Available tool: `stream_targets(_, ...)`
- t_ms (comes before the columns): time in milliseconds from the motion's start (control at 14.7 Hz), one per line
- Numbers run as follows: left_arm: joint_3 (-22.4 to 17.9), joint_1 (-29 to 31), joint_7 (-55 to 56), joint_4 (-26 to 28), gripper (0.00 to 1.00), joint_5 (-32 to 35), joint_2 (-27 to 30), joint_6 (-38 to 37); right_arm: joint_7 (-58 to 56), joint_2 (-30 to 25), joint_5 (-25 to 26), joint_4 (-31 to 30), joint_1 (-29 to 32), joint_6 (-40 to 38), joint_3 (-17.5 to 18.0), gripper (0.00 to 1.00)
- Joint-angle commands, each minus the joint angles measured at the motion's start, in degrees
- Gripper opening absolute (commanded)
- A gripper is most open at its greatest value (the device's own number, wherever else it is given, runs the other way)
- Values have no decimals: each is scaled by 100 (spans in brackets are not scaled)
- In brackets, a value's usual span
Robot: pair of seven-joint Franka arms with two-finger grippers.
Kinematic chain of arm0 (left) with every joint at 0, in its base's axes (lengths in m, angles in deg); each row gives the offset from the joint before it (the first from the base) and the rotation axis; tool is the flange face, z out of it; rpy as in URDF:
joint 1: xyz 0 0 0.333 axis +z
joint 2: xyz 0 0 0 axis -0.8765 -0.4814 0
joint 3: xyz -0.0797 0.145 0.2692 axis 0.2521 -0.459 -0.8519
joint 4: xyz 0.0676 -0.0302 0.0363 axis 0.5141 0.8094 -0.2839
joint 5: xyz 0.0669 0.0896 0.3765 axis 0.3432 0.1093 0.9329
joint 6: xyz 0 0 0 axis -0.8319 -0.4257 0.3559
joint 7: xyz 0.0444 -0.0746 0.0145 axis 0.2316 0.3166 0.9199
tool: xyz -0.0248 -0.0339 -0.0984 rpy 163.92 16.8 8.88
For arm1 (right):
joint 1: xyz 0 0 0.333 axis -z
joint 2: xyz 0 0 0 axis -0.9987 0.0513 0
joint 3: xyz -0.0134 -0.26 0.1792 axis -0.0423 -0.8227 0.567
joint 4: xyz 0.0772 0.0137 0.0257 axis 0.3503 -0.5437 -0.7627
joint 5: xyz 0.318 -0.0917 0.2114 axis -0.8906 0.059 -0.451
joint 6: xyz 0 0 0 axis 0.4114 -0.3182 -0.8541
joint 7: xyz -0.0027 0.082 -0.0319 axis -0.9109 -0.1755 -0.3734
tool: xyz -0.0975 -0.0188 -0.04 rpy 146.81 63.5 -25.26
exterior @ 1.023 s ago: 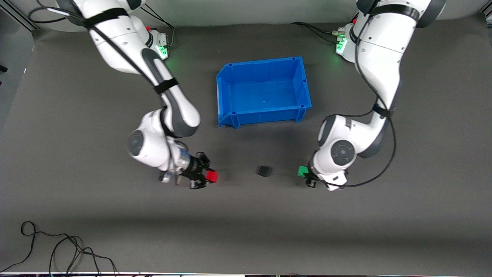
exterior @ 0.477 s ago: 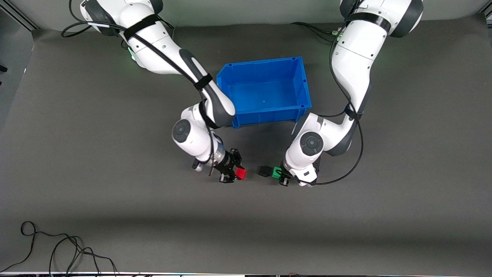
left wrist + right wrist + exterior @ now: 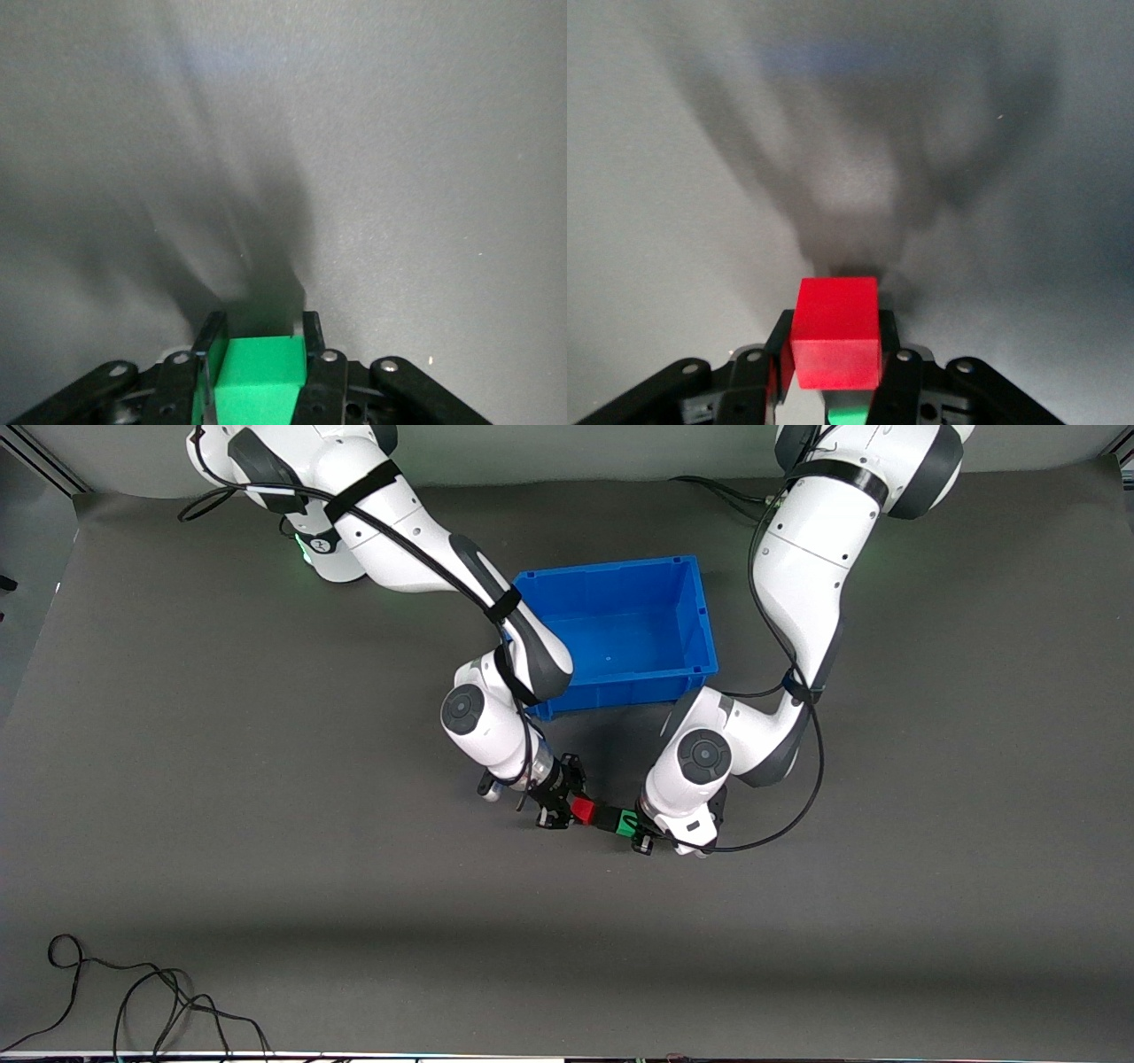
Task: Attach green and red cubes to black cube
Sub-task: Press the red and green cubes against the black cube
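In the front view the red cube (image 3: 582, 810), the black cube (image 3: 607, 817) and the green cube (image 3: 627, 824) stand in one row, pressed together, nearer the camera than the bin. My right gripper (image 3: 578, 809) is shut on the red cube at the right arm's end of the row. My left gripper (image 3: 633, 826) is shut on the green cube at the left arm's end. The left wrist view shows the green cube (image 3: 259, 376) between the fingers (image 3: 211, 341). The right wrist view shows the red cube (image 3: 837, 332) between the fingers (image 3: 778, 341). The black cube is hidden in the left wrist view and partly seen in the right wrist view.
A blue bin (image 3: 620, 689) stands farther from the camera than the cubes, with nothing in it, partly covered by the right arm's forearm. A loose black cable (image 3: 133, 1001) lies at the table's near edge toward the right arm's end.
Both arms have swung inward over the last second. The left gripper brought the green cube against the black cube first, then the right gripper brought the red cube against its free face.
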Motion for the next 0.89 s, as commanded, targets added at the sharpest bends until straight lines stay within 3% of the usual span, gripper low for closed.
stream_targets(0,-114,-109,87,-178,0,-35,-111,-74,119,180,-117,186,-112,95,-70,25)
stream_targets(818,-114,-109,87,-178,4,-8,-111,-38,83,285,-20,396,-112,104,-78,26)
